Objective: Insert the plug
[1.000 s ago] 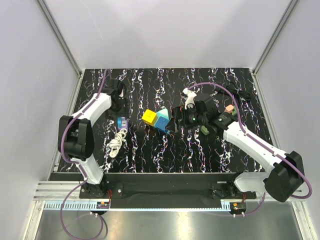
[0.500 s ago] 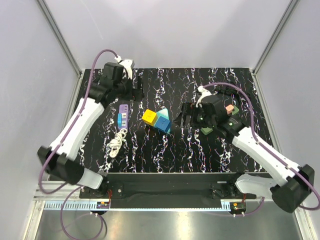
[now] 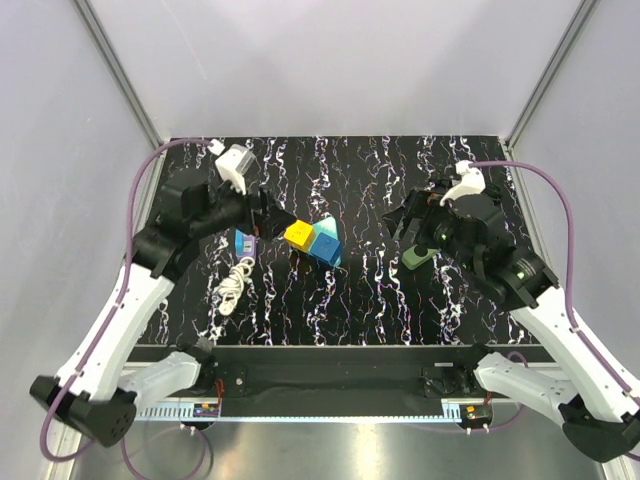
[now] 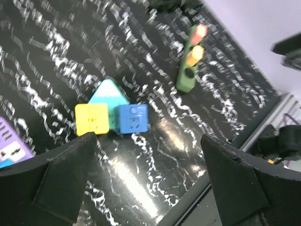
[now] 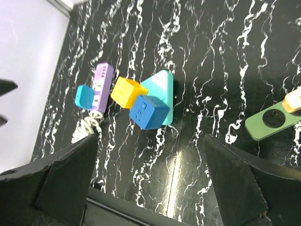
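Plug point(image 3: 240, 244): taken to be the light-blue block on the left half of the table point(image 3: 400, 160), with the coiled white cable point(image 3: 233, 283) just on its near side. This reading is tentative, as the block was small and partly covered from above.

Top view. Just beyond the plug hung the left gripper point(image 3: 268, 216), fingers apart and holding nothing. Well apart from it sat the right gripper point(image 3: 398, 228), past the yellow cube point(image 3: 298, 235), blue cube point(image 3: 326, 247) and teal triangle point(image 3: 327, 228) and beside the green strip point(image 3: 418, 257). It was likewise spread and empty. The left arm was clearly nearer. Judgement: the pick fell to the left arm, which would need to pull toward the near-left and come down.

Left wrist view. The fingers point(image 4: 61, 183) stood wide with only table between them. The camera faced the cubes and the green strip, and only an edge of the plug was in frame. Only a corner of the purple strip point(image 4: 10, 141) showed beside it at the left edge, so the plug lay outside the gap, on the left finger's side.

Right wrist view. The fingers stood wide with nothing between them. Only this view showed the plug point(image 5: 85, 96) whole. It sat hard against the near end of the purple strip, on that end's left side, with the cable below it. The strip's long axis ran far to near. The plug's own axis probably ran alongside, and its prongs were not visible.
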Robot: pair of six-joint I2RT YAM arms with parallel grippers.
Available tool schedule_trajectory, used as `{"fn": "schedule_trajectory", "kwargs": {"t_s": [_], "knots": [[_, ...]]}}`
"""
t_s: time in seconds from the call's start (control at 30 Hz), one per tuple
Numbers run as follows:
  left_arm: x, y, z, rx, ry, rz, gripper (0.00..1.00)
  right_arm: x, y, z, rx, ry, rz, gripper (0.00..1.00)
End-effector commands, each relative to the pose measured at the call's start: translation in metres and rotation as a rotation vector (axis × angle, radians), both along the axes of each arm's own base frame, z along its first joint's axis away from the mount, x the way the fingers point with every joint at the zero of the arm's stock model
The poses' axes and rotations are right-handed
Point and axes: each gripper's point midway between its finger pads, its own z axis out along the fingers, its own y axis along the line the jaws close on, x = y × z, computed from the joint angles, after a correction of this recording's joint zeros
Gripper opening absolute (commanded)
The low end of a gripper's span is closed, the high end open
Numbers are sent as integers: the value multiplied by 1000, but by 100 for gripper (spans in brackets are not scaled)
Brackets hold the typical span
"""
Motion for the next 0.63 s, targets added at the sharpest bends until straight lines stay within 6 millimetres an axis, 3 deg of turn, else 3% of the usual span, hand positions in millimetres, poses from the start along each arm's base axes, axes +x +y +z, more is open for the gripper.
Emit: {"fn": "schedule_trajectory", "kwargs": {"t_s": [0.0,0.43,0.6], "knots": [[-12,-4,31,-85,-135,-47,99,2,-13,19,15,-50,-64,100],[-23,3,28,-111,-156,-27,99,-5,-27,54,92,-152,-105,100],[-23,5,31,-115,-166,-13,99,-7,-26,50,93,-149,-95,100]]}}
